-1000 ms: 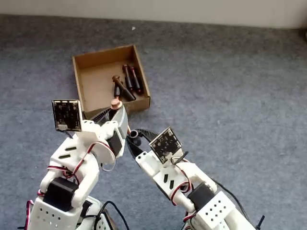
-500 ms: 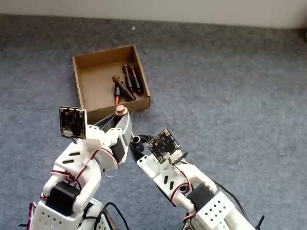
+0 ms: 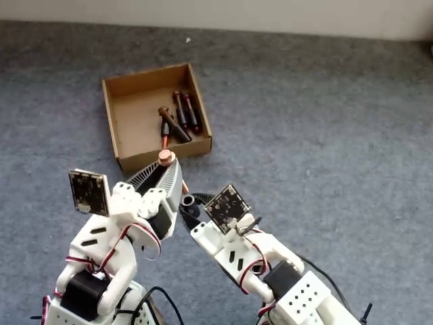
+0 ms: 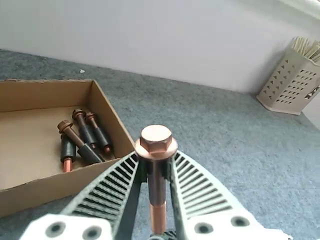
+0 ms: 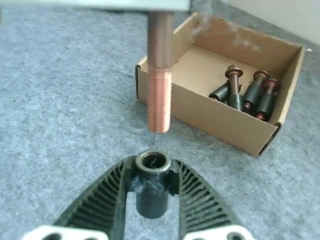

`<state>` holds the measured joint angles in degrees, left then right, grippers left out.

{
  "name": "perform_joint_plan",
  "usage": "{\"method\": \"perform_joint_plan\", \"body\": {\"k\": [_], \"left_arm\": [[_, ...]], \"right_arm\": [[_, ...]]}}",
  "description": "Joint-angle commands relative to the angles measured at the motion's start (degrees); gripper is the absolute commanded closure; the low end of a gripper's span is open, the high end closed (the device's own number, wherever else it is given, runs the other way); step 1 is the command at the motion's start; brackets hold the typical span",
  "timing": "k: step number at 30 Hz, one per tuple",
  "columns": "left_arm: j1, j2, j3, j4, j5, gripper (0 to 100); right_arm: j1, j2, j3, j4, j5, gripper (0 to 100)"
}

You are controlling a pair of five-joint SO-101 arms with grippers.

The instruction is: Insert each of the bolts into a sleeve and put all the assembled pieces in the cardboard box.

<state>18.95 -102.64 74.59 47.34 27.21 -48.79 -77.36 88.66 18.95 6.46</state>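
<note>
My left gripper (image 4: 156, 167) is shut on a copper bolt (image 4: 156, 170), head up; in the high view the bolt (image 3: 167, 160) stands just in front of the cardboard box (image 3: 115, 115). My right gripper (image 5: 152, 187) is shut on a dark sleeve (image 5: 152, 185) with its open end up, seen from above as the sleeve (image 3: 189, 202). The bolt's threaded tip (image 5: 160, 107) hangs a little above the sleeve's mouth, apart from it. Four assembled pieces (image 3: 179, 118) (image 5: 247, 92) lie in the box, also seen from the left wrist (image 4: 82, 137) and right wrist.
Grey carpet (image 3: 325, 135) covers the floor on all sides. A perforated beige holder (image 4: 295, 75) stands by the wall to the far right. The box's near wall (image 5: 200, 112) is close behind the bolt and sleeve.
The left arm has shifted and turned, carrying the bolt slightly back towards the sleeve. The right gripper with the sleeve has barely moved.
</note>
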Motion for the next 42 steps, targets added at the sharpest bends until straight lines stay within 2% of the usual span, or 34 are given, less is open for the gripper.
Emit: {"method": "perform_joint_plan", "body": {"k": [1, 8, 13, 20, 26, 32, 42], "left_arm": [[0.92, -2.24, -1.1, 1.23, -0.79, 99], [3.21, -1.98, -1.8, 7.56, -0.79, 99], [3.38, -1.98, -1.27, 8.26, -0.7, 99], [3.38, -1.98, -1.27, 8.26, -0.7, 99], [5.23, -1.98, -1.27, 8.7, -0.62, 99], [9.36, -1.98, -2.68, 16.18, -0.7, 99], [9.27, -1.98, -2.33, 17.32, -0.7, 99]], "right_arm": [[-0.84, -1.01, -1.1, 0.13, 0.44, 99.4], [-0.84, -2.86, -2.86, 0.04, 0.62, 99.4], [-1.54, -7.43, -3.03, 0.4, 4.22, 99.4], [-4.79, -13.49, -3.47, 8.66, 4.31, 99.4], [-4.44, -15.6, -3.21, 8.66, 4.4, 99.4], [-1.89, -15.87, -3.47, 8.66, 4.13, 99.4], [-1.27, -15.96, -3.47, 8.66, 4.13, 99.4]]}}
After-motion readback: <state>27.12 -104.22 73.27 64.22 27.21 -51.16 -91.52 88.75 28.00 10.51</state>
